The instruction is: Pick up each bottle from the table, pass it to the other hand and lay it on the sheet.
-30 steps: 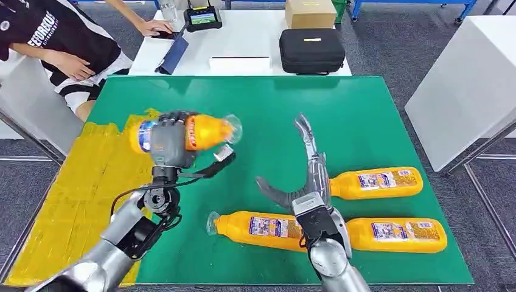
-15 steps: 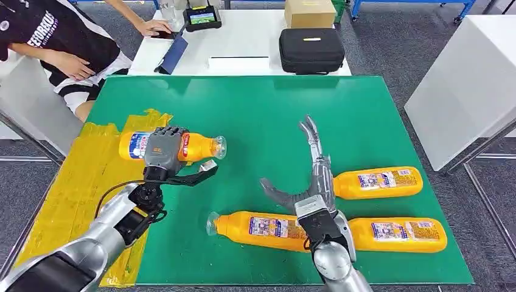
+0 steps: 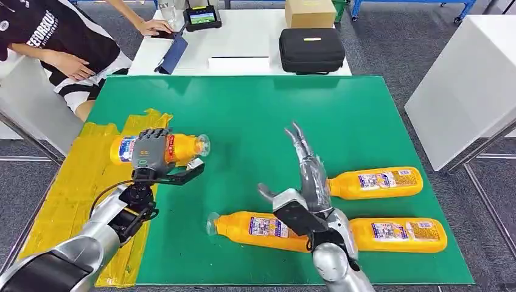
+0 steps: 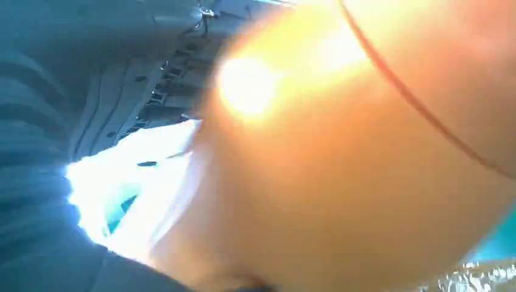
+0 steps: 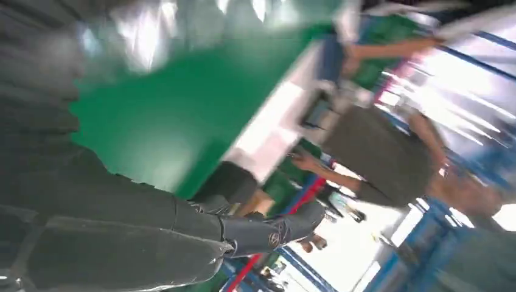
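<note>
**A:** Start with the head view. What lies around the green table mat?

**B:** Three orange bottles lie on their sides on it: one near the right hand at, one beyond that hand toward the mat's right edge, one at the mat's near right corner. The right hand hangs over the mat with fingers spread and nothing in them; its arm covers where the two near bottles meet. The fourth bottle, the held bottle, is gripped by the left hand around its middle, cap pointing toward the mat's centre, over the line where the mat meets the yellow sheet.

**A:** And beyond the mat?

**B:** A white table past the mat's far edge, carrying a black case, a cardboard box and a small screen device. A seated person is off the mat's far left corner, one hand on that table. Grey carpet all round.

**A:** Left wrist view?

**B:** The held bottle, a blurred orange mass pressed close, with dark fingers beside it.

**A:** Right wrist view?

**B:** Smeared. The green mat, the hand's dark fingers extended free, blurred people past the mat's edge; little else can be made out.
</note>
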Available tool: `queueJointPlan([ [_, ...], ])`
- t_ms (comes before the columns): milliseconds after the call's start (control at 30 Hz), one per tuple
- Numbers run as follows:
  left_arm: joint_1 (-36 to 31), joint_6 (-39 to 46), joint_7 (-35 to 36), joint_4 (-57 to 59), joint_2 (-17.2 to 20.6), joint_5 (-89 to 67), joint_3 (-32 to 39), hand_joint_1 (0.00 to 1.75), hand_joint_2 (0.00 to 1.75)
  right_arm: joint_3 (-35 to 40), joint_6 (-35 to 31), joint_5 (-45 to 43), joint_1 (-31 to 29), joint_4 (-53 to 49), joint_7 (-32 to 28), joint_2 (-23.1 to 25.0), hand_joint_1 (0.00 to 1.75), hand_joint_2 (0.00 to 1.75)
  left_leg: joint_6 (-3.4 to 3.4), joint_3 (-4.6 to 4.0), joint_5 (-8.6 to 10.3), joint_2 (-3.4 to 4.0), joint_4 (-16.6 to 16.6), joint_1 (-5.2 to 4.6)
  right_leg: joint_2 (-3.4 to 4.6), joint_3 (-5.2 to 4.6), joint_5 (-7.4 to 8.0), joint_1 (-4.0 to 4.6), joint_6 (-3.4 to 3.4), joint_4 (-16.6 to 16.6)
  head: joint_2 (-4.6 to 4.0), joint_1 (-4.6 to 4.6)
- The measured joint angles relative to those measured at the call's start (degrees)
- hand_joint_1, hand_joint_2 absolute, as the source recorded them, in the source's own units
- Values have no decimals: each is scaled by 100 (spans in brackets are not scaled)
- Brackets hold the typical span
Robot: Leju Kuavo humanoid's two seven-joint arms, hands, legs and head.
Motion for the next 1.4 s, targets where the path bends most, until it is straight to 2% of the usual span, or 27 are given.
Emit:
queueJointPlan([
  [133, -2, -9, -340, 55, -22, 75, 237, 0, 175, 0, 419, 472, -43, 35, 327, -51, 0, 175, 0, 0, 0, 0, 0, -1, 0, 1, 0, -1, 0, 0, 0, 0],
  [167, 5, -18, -501, 61, -46, 134, 331, 0, 175, 0, 627, 638, -46, 44, 445, -66, 0, 0, 0, 0, 0, -1, 0, -1, 0, 2, 0, -1, 0, 0, 0, 2],
  [200, 21, -31, -672, 61, -66, 168, 466, 0, 0, 0, 884, 830, -47, 55, 549, -81, 0, 0, 0, 0, 0, -2, 0, -1, -1, 2, 0, -1, 0, 0, 0, 2],
  [400, 230, -31, -1208, -24, -207, 308, 1197, 0, 0, -2, 1543, 1197, -48, 114, 639, -188, 0, 0, 0, 0, -1, -1, 0, -1, -1, 0, 0, -1, 0, -1, 0, 0],
  [633, 550, -37, -2082, -374, -424, 901, 1981, 0, 0, 18, 2042, 1194, 16, 131, 503, -385, 0, 0, 1, 0, -1, 0, 0, -1, -1, 0, 0, -1, 0, -2, 0, 0],
  [700, 631, -37, -2521, -537, -487, 1312, 2183, 0, 0, 46, 2235, 1304, 53, 129, 503, -455, 0, 0, 1, 1, -1, -2, 0, -2, -1, 1, 0, -1, 0, -3, 0, 0],
  [733, 689, -42, -2718, -643, -518, 1509, 2280, 0, 175, 92, 2335, 1376, 87, 129, 508, -499, 0, 0, 1, 1, -1, -2, 0, -2, -1, 0, 0, -1, 0, -3, 0, 0],
  [967, 1105, -335, -3242, -1583, -741, 2379, 2643, 0, 175, 295, 2514, 1940, 274, 179, 802, -857, 0, 0, 2, -1, -2, -4, 0, -2, -3, 0, -1, -1, 1, -4, 0, 0],
  [1300, 1357, -509, -3305, -2205, -881, 2771, 2728, 0, 175, 490, 2516, 2610, 374, 367, 1230, -1082, 0, 0, 3, 0, -3, -2, 0, -1, -3, 0, -1, -1, 1, -5, 0, 0],
  [1333, 1378, -509, -3307, -2212, -883, 2809, 2728, 0, 175, 513, 2516, 2708, 389, 383, 1298, -1095, 0, 175, 2, 0, -3, -1, 0, -1, -3, 0, -1, -1, 1, -5, 0, 0],
  [1400, 1433, -516, -3309, -2236, -903, 2835, 2728, 0, 175, 568, 2516, 2913, 415, 424, 1441, -1122, 0, 175, 2, 0, -3, -1, 0, -1, -3, 0, -1, 0, 1, -5, 0, 0],
])
